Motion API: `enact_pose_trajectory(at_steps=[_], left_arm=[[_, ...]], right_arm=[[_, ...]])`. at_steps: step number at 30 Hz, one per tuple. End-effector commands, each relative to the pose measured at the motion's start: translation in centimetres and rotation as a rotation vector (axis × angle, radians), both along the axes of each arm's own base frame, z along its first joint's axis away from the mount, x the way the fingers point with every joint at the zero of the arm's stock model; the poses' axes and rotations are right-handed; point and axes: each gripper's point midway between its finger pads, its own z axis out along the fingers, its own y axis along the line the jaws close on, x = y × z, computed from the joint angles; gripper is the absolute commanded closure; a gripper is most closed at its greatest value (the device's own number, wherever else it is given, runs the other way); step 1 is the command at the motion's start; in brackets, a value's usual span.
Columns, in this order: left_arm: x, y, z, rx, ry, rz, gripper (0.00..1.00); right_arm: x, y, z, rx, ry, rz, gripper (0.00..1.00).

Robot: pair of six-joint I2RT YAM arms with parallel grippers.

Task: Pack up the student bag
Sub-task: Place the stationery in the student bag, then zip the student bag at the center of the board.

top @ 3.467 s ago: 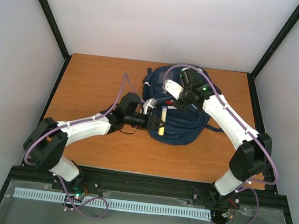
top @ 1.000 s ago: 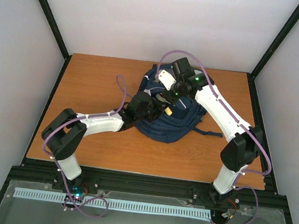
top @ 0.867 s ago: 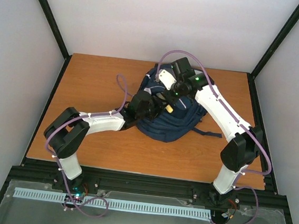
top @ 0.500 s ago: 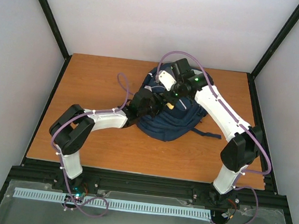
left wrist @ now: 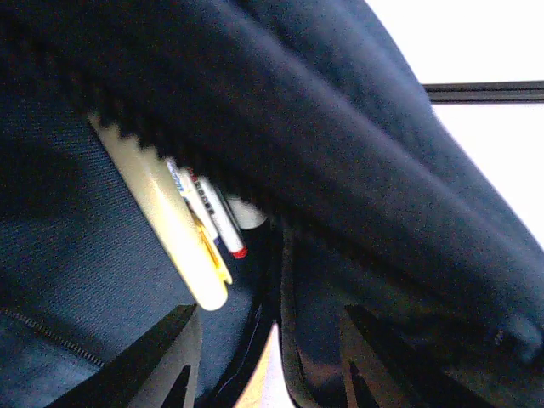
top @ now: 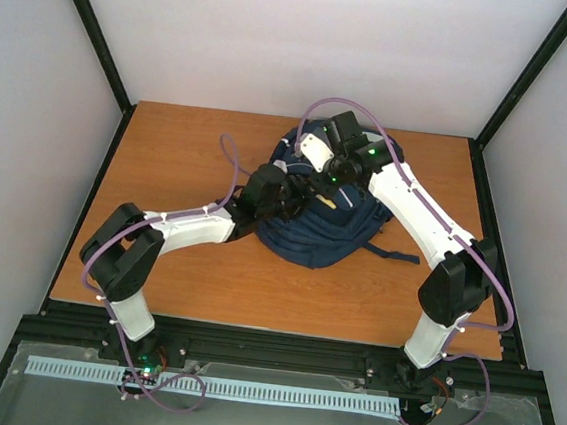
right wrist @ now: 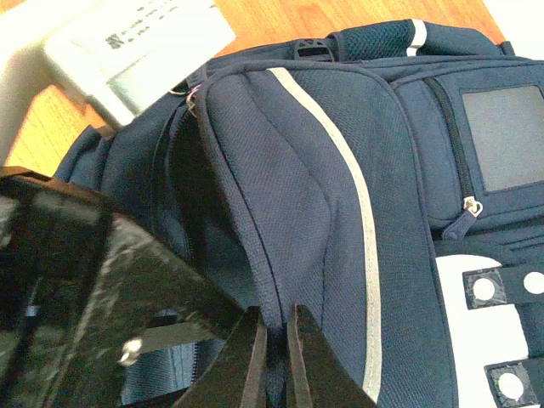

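On wooden table (top: 169, 151): student bag (top: 331, 242), far centre-right.

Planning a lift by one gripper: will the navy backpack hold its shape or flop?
Probably floppy: the student bag lies slumped and creased, and only the fold pinched by the right gripper tents up. Its coarse weave likely grips well rather than slipping. Lying flat and wide, it seems unlikely to roll.

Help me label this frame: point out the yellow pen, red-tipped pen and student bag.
yellow pen (left wrist: 161, 212), left wrist view, mid barrel.
red-tipped pen (left wrist: 223, 225), left wrist view, white barrel.
student bag (right wrist: 314, 178), right wrist view, front panel.
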Motion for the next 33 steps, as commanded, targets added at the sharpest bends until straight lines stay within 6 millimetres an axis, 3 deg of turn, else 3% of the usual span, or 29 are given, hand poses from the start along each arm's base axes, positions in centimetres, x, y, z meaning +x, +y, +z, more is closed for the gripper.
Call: enact_pose_trajectory(at_steps=[1, 6, 10, 15, 20, 23, 27, 33], left_arm=[[-1.0, 0.4, 2.5, 0.008, -0.056, -0.046, 0.54], [-3.0, 0.9, 2.6, 0.033, -0.049, -0.107, 0.52], [-6.3, 1.5, 3.3, 0.118, -0.076, -0.264, 0.41], [-9.2, 5.9, 3.0, 0.366, -0.15, -0.31, 0.29], [-9.0, 10.4, 3.3, 0.553, -0.252, -0.262, 0.25], [-8.2, 12.0, 2.3, 0.61, -0.247, -0.262, 0.25], [-8.0, 11.9, 0.5, 0.636, -0.231, -0.318, 0.25], [-8.7, 11.1, -2.5, 0.667, -0.209, -0.437, 0.3]], right_arm=[[0.3, 1.7, 1.9, 0.063, -0.057, 0.036, 0.97], [0.3, 1.4, 1.3, 0.046, -0.053, 0.031, 0.97], [-0.2, 1.2, 0.9, 0.039, -0.047, 0.046, 0.94], [-0.6, 1.0, 0.0, 0.022, -0.038, 0.07, 0.94], [-2.2, 0.9, -1.8, 0.009, 0.007, 0.134, 0.96], [-3.4, -0.1, -3.7, -0.033, 0.026, 0.152, 0.97], [-5.5, -2.2, -5.7, -0.1, 0.035, 0.187, 0.97], [-8.2, -4.6, -5.7, -0.143, 0.016, 0.214, 0.97]])
